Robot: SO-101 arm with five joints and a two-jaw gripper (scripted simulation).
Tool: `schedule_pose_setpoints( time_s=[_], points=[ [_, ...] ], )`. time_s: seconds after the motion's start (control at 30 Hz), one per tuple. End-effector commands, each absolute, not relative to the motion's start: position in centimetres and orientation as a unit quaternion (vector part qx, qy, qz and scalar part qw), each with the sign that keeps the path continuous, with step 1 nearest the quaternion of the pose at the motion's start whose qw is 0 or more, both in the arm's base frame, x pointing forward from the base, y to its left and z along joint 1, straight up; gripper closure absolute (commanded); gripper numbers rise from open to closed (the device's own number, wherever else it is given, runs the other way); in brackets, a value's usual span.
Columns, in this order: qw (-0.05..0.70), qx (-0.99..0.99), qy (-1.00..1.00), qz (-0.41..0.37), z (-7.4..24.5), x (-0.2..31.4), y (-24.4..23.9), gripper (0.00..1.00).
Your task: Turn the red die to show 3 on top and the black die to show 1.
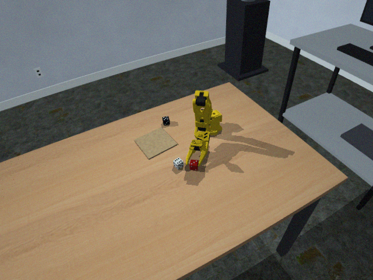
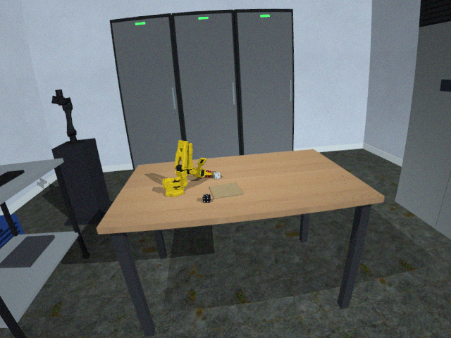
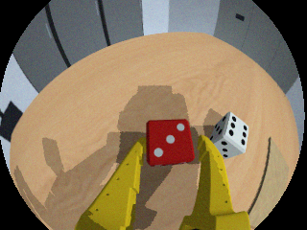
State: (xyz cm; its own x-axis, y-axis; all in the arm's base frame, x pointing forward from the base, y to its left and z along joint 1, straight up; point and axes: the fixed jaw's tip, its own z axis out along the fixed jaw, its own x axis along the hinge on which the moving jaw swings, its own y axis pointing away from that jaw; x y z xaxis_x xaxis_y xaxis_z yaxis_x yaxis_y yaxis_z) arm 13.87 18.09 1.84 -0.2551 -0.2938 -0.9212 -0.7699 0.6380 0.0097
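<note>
The red die rests on the table between the fingertips of my gripper, off the mat. In the wrist view the red die shows three pips on its upper face, and the fingers of my gripper stand slightly apart from its sides, open. The white die lies just left of the red one, also off the mat; it also shows in the wrist view. The tan mat lies flat behind them. The black die sits on the table past the mat's far corner.
The arm's yellow base stands behind the gripper. The white die is about one die's width from the nearer finger. From the exterior view, the black die lies near the table's front, beside the mat.
</note>
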Motion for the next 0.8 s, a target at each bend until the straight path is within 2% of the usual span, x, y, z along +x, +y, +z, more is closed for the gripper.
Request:
schedule_pose_setpoints(
  time_s=[0.0,0.27,0.77],
  points=[
    [0.514,-0.348,0.746,0.241,2.39,14.28,18.30,0.70],
    [0.514,-0.348,0.746,0.241,2.39,14.28,18.30,0.65],
    [0.514,-0.348,0.746,0.241,3.25,14.49,18.55,0.64]
  ],
)
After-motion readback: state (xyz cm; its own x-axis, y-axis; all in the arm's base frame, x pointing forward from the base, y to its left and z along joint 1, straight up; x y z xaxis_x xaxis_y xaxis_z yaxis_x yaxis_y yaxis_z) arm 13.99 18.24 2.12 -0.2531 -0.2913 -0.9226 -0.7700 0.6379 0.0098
